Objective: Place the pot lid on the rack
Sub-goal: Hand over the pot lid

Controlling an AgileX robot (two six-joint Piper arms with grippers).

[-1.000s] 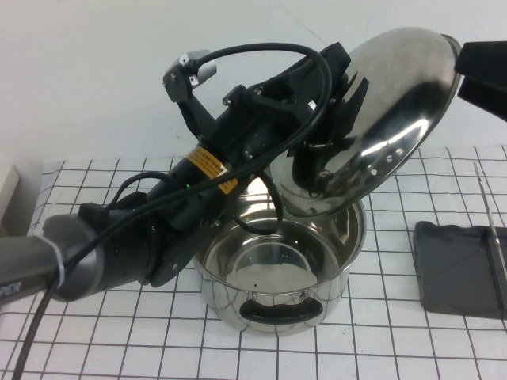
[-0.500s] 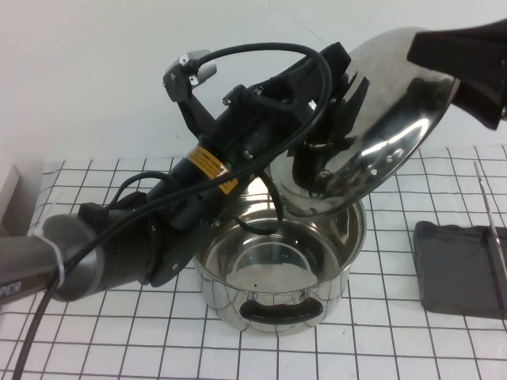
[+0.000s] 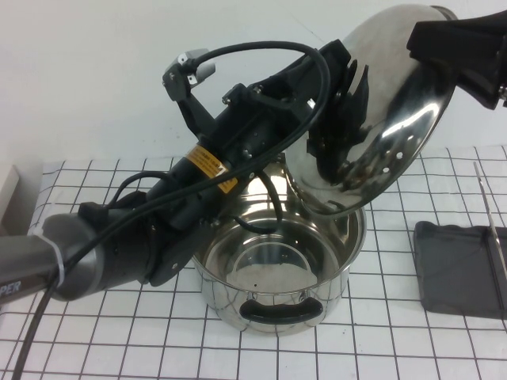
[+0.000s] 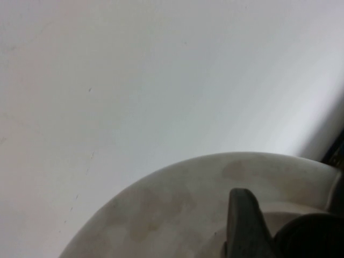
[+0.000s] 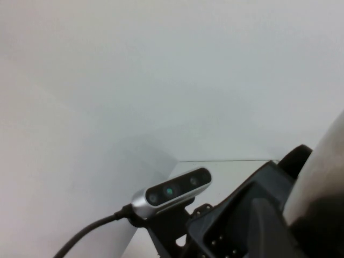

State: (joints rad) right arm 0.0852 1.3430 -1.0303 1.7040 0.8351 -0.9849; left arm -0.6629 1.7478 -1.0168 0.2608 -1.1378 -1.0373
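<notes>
Your left gripper is clamped on the pot lid, tilted on edge at upper right. The right gripper touches its top rim, grip unclear. The rack lies below, at right edge.

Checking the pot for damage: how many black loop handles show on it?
1. It sits on the near wall of the pot, at. A second may be hidden behind the pot lid, held up by the left gripper; the right gripper is at its top rim.
</notes>
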